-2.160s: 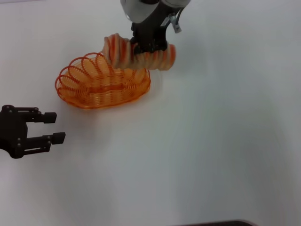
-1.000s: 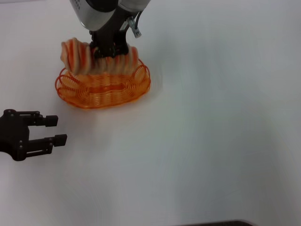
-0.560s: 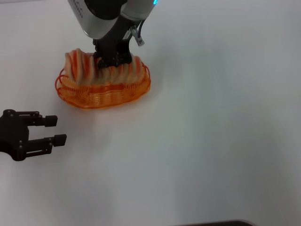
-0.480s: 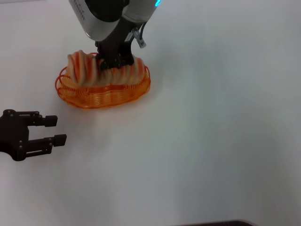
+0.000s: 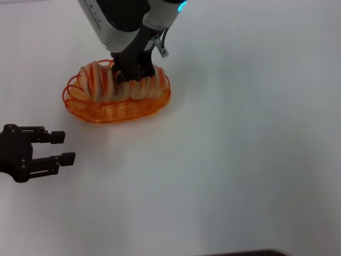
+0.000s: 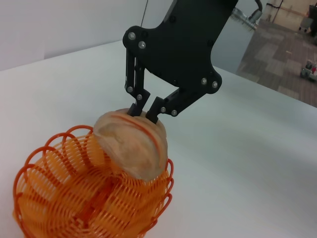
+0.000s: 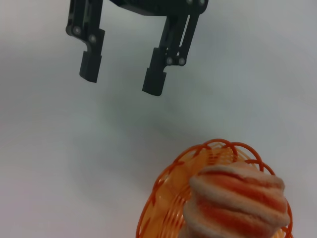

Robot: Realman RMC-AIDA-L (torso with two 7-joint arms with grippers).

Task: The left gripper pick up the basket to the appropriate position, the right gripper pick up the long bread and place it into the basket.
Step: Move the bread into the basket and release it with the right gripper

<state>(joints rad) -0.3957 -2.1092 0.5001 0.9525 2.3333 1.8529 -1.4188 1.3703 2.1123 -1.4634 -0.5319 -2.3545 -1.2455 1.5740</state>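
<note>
Gripping the long bread point(image 5: 120, 84) across its middle, the right claw point(image 5: 134, 73) reaches down from the far side with its fingers closed on the loaf's ridged top. The loaf is held just above the orange wire basket point(image 5: 114, 109), lying along its length; the end toward the robot's left stands a little higher than the basket's looped rim, and the other end is held up off the wires too. The basket rests on the white table point(image 5: 229, 149), on the left half and toward the far edge. The left claw point(image 5: 56, 147) hovers well apart from the basket, nearer the robot and farther left, its two black prongs spread open with nothing between them, pointing toward the robot's right. From the left wrist view the basket point(image 6: 74, 198) is seen end-on with the loaf's rounded end point(image 6: 133, 146) rising over the loops, and the right claw point(image 6: 144, 110) shows its linkage, screws and fingertips pressed onto the loaf's top. That view also takes in the room: a pale wall beyond the table and a grey-brown floor at the far corner. The right wrist view looks past the loaf's end point(image 7: 237, 203) and the basket rim point(image 7: 163, 183) to the left claw point(image 7: 123, 74), its open fingers clearly apart above the bare table point(image 7: 44, 148).
</note>
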